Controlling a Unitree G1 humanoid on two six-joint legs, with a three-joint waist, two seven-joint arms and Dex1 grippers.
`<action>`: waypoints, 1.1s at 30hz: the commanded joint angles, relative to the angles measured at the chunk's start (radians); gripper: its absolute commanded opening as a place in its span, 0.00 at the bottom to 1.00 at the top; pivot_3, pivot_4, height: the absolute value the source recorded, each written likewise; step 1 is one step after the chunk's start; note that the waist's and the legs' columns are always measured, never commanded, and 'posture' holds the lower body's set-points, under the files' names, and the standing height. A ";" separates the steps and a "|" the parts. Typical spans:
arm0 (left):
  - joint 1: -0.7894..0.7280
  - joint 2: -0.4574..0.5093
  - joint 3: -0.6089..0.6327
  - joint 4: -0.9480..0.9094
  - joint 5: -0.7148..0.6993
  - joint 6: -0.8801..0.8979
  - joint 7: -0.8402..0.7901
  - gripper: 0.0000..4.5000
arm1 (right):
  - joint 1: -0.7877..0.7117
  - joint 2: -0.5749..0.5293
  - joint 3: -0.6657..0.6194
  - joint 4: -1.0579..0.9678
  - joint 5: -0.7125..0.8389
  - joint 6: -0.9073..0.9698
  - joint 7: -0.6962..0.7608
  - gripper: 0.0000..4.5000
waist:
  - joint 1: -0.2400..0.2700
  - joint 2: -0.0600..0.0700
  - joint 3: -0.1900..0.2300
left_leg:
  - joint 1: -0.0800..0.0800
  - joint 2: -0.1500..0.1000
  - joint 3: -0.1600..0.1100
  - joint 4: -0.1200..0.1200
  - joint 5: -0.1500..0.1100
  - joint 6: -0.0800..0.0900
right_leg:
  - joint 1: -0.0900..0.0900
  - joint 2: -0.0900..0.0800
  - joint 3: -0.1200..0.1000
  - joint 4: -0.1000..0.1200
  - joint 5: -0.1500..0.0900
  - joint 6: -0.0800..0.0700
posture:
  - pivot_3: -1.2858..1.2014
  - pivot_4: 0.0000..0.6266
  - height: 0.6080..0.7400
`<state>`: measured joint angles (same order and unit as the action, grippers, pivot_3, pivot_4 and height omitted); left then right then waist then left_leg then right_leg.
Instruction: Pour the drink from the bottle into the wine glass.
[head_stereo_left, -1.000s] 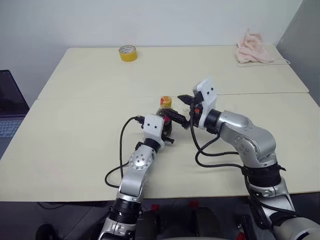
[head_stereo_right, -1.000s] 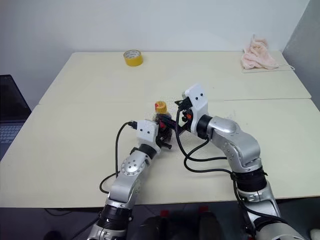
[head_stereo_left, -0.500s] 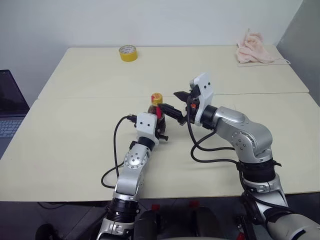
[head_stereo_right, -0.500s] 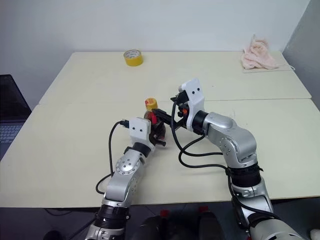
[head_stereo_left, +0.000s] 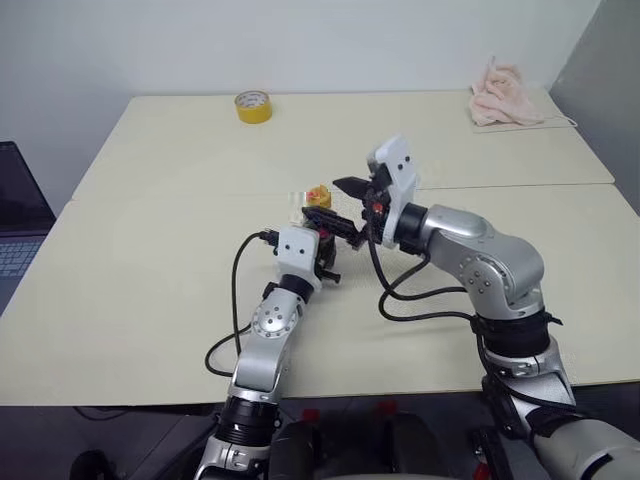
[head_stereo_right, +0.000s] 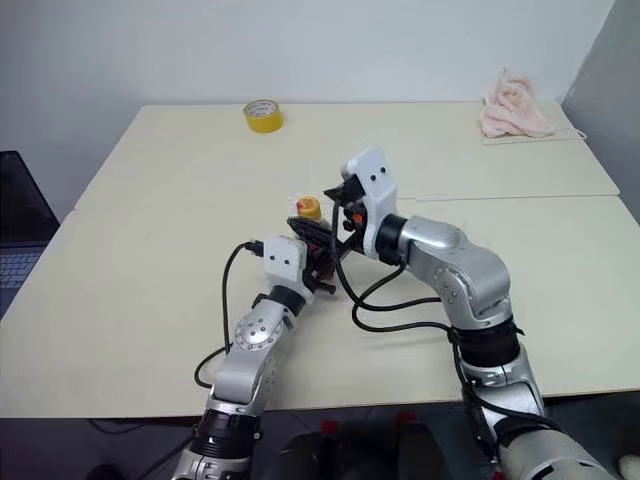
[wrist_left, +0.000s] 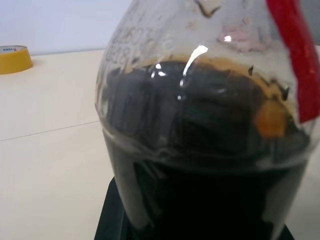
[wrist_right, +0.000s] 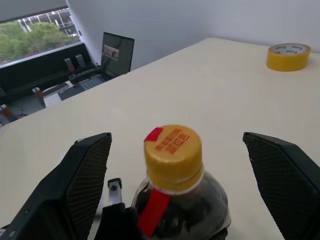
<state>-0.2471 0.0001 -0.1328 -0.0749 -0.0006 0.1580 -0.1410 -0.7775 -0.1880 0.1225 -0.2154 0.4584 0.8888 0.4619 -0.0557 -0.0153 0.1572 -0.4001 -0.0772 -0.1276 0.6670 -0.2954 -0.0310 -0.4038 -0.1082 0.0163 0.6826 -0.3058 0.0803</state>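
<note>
The bottle (head_stereo_left: 322, 232) is small and squat, with a yellow cap (wrist_right: 173, 149) and a red label at its neck. It stands upright just above the table, and my left gripper (head_stereo_left: 325, 246) is shut on its body. The drink (wrist_left: 200, 150) is dark brown with foam at its surface and fills the lower body. My right gripper (head_stereo_left: 336, 200) is open at cap height, one black finger (wrist_right: 85, 185) on each side of the cap and apart from it. The wine glass is out of view.
A yellow tape roll (head_stereo_left: 252, 106) lies at the table's far left. A pink cloth (head_stereo_left: 505, 95) sits at the far right corner. A laptop (head_stereo_left: 15, 215) stands off the left edge. A seam (head_stereo_left: 180, 196) runs across the tabletop behind the bottle.
My right gripper has moved left and slightly up, so its open fingers now flank the cap. The left gripper and the bottle have hardly shifted.
</note>
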 joint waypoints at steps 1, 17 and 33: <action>-0.012 -0.004 -0.003 -0.053 0.002 -0.038 0.003 0.20 | -0.032 0.020 -0.002 0.004 -0.005 -0.028 -0.008 1.00 | 0.001 0.000 0.000 | 0.000 0.000 0.000 0.000 0.000 0.000 | 0.000 0.000 0.000 0.000 0.000 0.000 | 0.52 0.24 1.00; -0.012 -0.008 -0.003 -0.053 0.003 -0.038 0.008 0.20 | -0.101 0.099 0.001 0.098 -0.026 -0.025 -0.054 1.00 | -0.001 0.000 0.000 | 0.000 0.000 0.000 0.000 0.000 0.000 | 0.000 0.000 0.000 0.000 0.000 0.000 | 0.52 0.24 1.00; -0.008 -0.009 -0.004 -0.057 0.004 -0.035 0.010 0.20 | -0.125 0.118 -0.014 0.171 -0.058 -0.050 -0.069 1.00 | -0.001 0.000 0.000 | 0.000 0.000 0.000 0.000 0.000 0.000 | 0.000 0.000 0.000 0.000 0.000 0.000 | 0.52 0.24 1.00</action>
<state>-0.2469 -0.0025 -0.1311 -0.0749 -0.0001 0.1566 -0.1368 -0.8777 -0.0777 0.1340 -0.0324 0.4048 0.8610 0.3972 -0.0568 -0.0151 0.1571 -0.4002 -0.0772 -0.1276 0.6672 -0.2954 -0.0310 -0.4040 -0.1083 0.0164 0.6827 -0.3058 0.0802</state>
